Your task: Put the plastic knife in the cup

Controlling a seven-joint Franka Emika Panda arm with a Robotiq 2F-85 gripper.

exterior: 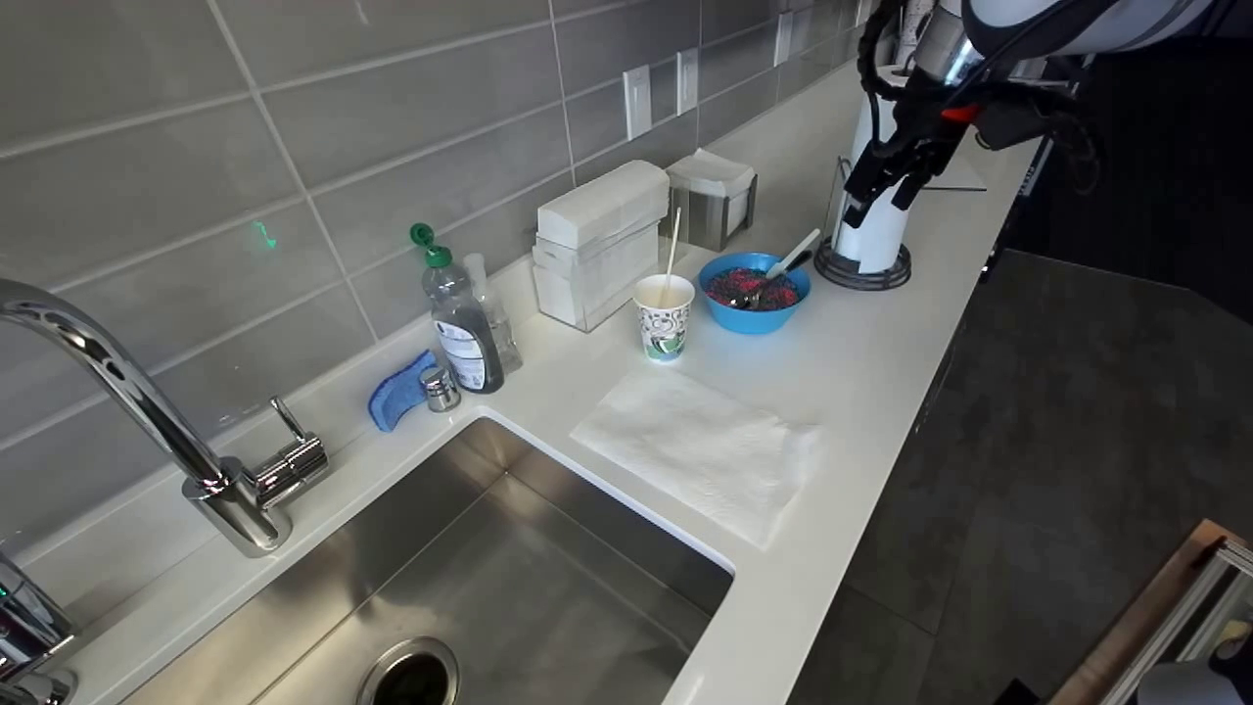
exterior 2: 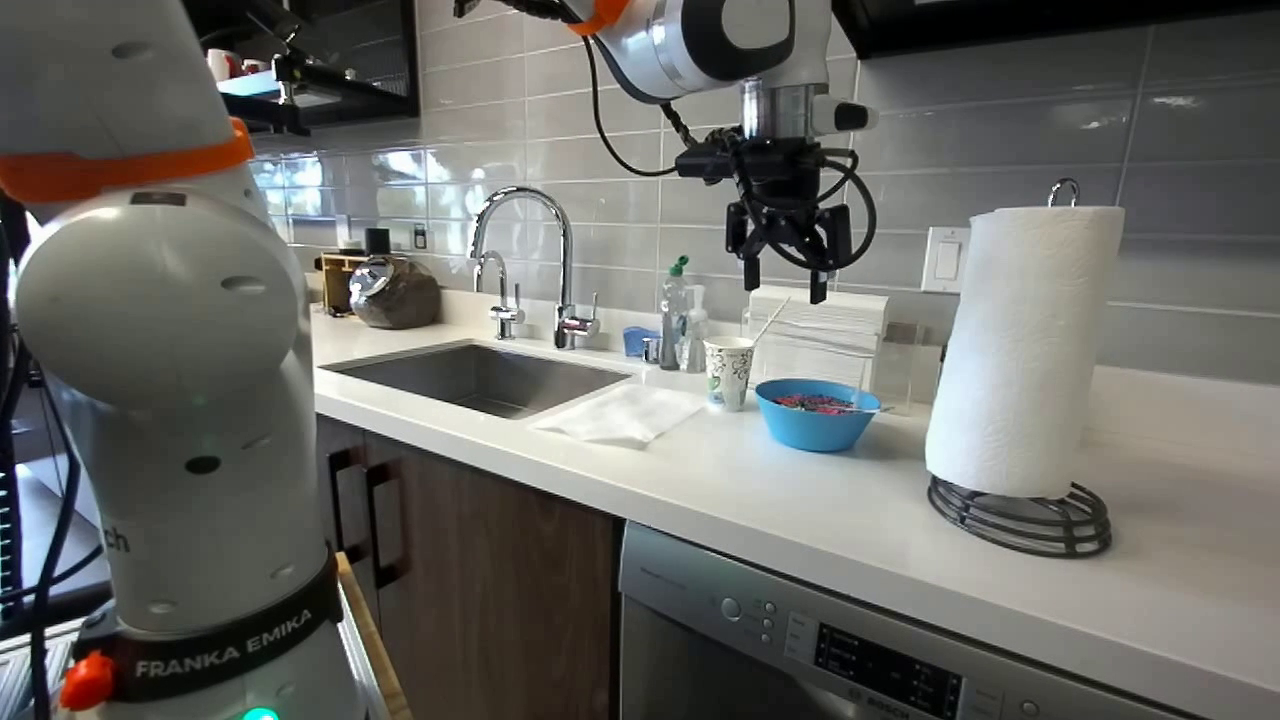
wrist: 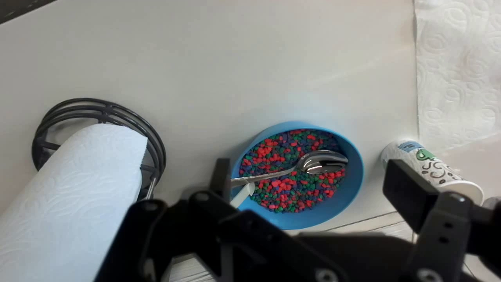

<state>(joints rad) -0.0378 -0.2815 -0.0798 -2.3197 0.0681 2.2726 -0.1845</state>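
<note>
The plastic knife (exterior: 795, 253) appears as a pale whitish utensil leaning on the rim of the blue bowl (exterior: 749, 320). In the wrist view part of the knife (wrist: 243, 195) shows beside a metal spoon, and the rest is hidden behind a finger. The cup (exterior: 664, 328), white with a teal-green pattern, stands upright beside the bowl. A thin pale stick (exterior: 673, 240) stands tilted in it. In the wrist view the cup (wrist: 428, 166) is partly behind the other finger. My gripper (exterior 2: 785, 288) is open and empty, pointing down, well above the counter near the bowl.
The metal spoon (wrist: 321, 162) lies on coloured gravel in the bowl. A paper towel roll (exterior 2: 1020, 350) stands on a black wire base. White napkin stacks (exterior: 602, 240) and a green-capped bottle (exterior: 460, 328) stand along the wall. A paper towel (exterior: 700, 441) lies between cup and sink (exterior: 587, 548).
</note>
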